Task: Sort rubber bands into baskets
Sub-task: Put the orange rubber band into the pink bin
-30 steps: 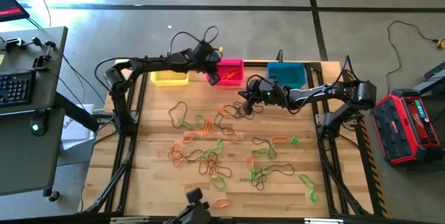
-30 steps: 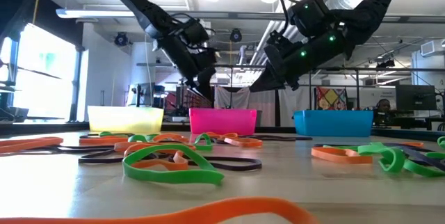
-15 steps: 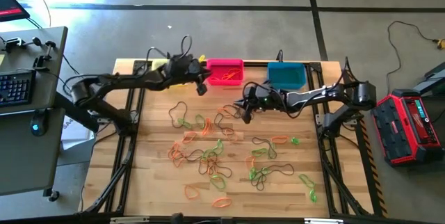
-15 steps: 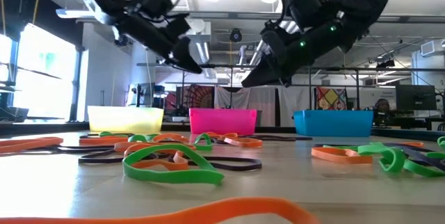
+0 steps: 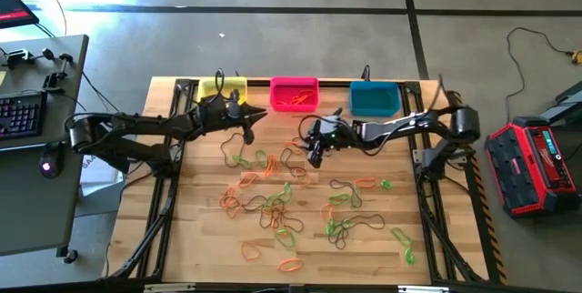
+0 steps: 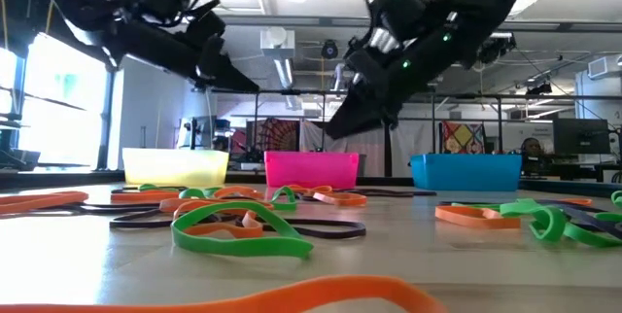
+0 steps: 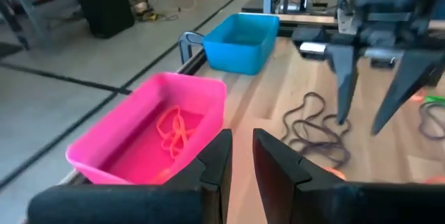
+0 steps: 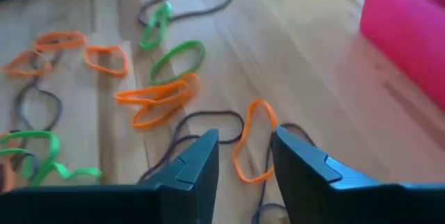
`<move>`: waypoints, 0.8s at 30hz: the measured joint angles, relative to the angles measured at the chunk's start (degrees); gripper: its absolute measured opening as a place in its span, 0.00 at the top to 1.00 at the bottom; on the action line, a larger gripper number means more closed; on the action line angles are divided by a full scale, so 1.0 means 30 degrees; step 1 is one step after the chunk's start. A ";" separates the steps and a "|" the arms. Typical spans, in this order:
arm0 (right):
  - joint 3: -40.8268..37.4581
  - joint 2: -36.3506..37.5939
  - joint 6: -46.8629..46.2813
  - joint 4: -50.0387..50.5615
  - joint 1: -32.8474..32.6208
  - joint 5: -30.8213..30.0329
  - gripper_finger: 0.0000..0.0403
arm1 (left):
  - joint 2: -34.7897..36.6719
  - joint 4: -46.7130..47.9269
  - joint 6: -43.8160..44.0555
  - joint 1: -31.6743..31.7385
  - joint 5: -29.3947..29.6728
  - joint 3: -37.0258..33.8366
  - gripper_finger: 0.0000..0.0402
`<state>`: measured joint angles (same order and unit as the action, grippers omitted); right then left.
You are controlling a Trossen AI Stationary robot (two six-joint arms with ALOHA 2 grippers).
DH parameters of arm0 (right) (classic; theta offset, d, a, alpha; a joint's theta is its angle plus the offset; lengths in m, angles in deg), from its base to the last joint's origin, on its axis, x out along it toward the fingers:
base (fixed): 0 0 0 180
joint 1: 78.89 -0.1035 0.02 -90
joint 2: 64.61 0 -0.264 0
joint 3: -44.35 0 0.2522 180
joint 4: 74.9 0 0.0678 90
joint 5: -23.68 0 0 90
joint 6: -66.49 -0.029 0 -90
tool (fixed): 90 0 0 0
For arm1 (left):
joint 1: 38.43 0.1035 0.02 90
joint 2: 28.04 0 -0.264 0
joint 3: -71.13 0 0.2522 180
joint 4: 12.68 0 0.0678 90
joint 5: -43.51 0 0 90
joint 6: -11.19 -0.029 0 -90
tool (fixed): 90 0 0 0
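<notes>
1. High view: the right gripper [image 5: 314,147] hangs over a tangle of dark and orange rubber bands [image 5: 273,204] near the table's middle back, just in front of the pink basket [image 5: 294,94]. The left gripper [image 5: 250,122] hangs high in front of the yellow basket [image 5: 223,91]. The teal basket [image 5: 374,98] stands at the right end of the row. Loose bands cover the middle and front of the table [image 5: 200,238].

2. Low view: both arms slant in from above, clear of the basket rims. Bands lie flat across the foreground.

3. Left wrist view: the fingers stand narrow with a slim gap and nothing between them. Orange bands already lie in the pink basket.

4. Right wrist view: the jaws are parted and empty, straddling an orange band [image 8: 252,147] that crosses a dark one [image 8: 201,123].

5. Risk: bands overlap here, so one pinch could lift two colours together, or snag the dark loop and drag it.

6. Room: the two grippers are near each other by the pink basket, so they could clash. The table's sides lie open.
</notes>
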<state>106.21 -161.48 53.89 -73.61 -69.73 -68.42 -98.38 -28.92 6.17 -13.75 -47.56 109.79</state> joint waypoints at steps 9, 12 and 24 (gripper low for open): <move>0.1913 -0.2491 -0.0451 0.2177 0.0075 -0.1944 0.69 | 0.0605 -0.0820 0.0509 -0.0684 0.0072 -0.0930 0.88; 0.2142 -0.2938 -0.0468 0.2246 0.0068 -0.1776 0.69 | 0.0589 -0.0915 0.0480 -0.0905 0.0082 -0.0930 0.88; 0.2482 -0.4410 -0.1803 0.2386 0.0596 -0.1664 0.69 | 0.0582 -0.0919 0.0602 -0.1666 0.0103 -0.0930 0.88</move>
<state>113.66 -174.71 48.48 -66.46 -67.94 -73.41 -96.64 -31.67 7.98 -18.74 -47.25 107.00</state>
